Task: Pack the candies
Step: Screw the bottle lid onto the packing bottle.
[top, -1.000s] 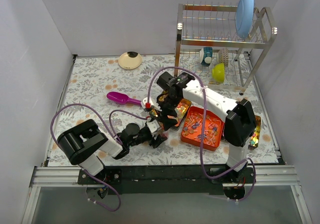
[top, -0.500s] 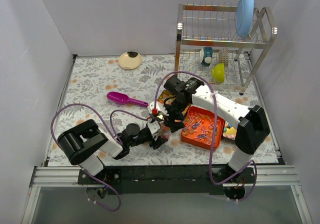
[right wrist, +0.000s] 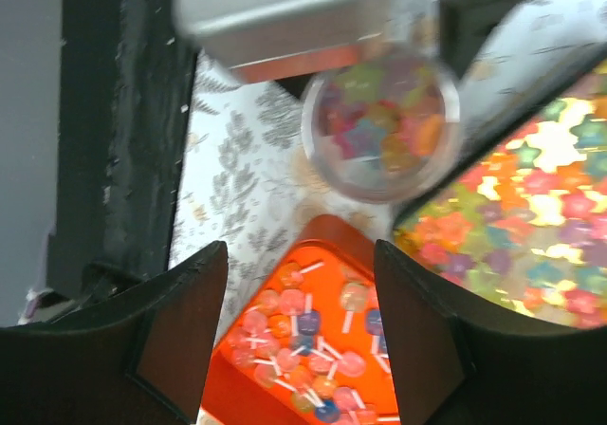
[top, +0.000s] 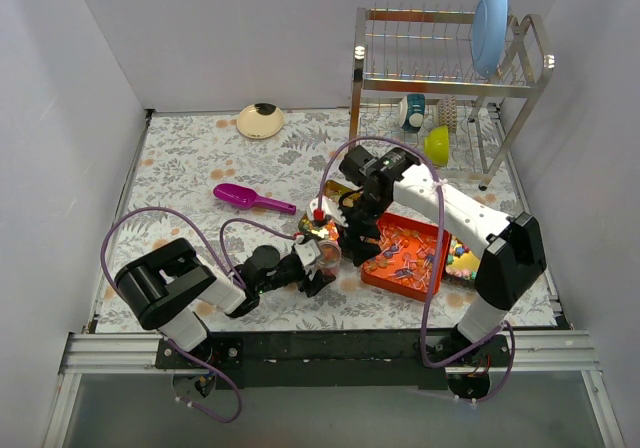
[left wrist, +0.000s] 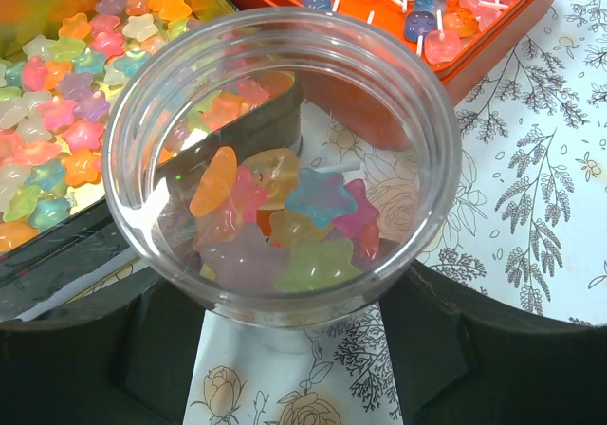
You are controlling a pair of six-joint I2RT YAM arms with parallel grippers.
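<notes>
A clear plastic jar (left wrist: 285,150) holds several star-shaped candies (left wrist: 275,216) in pastel colours. My left gripper (left wrist: 294,325) is shut on the jar low down, one finger on each side, and it stands on the table just in front of two trays. The dark tray (left wrist: 38,245) on the left is full of star candies (left wrist: 66,83). The orange tray (left wrist: 512,34) holds lollipops (left wrist: 427,8). My right gripper (right wrist: 300,250) hangs open and empty over the near end of the orange tray (right wrist: 313,349), beside the jar (right wrist: 381,126).
A purple scoop (top: 245,198) lies left of the trays. A beige bowl (top: 260,120) sits at the back. A dish rack (top: 440,78) with a blue plate (top: 489,13) fills the back right. A third tray of mixed sweets (top: 462,261) sits right of the orange one.
My right arm has shifted slightly to the right. The left arm and the jar have stayed put.
</notes>
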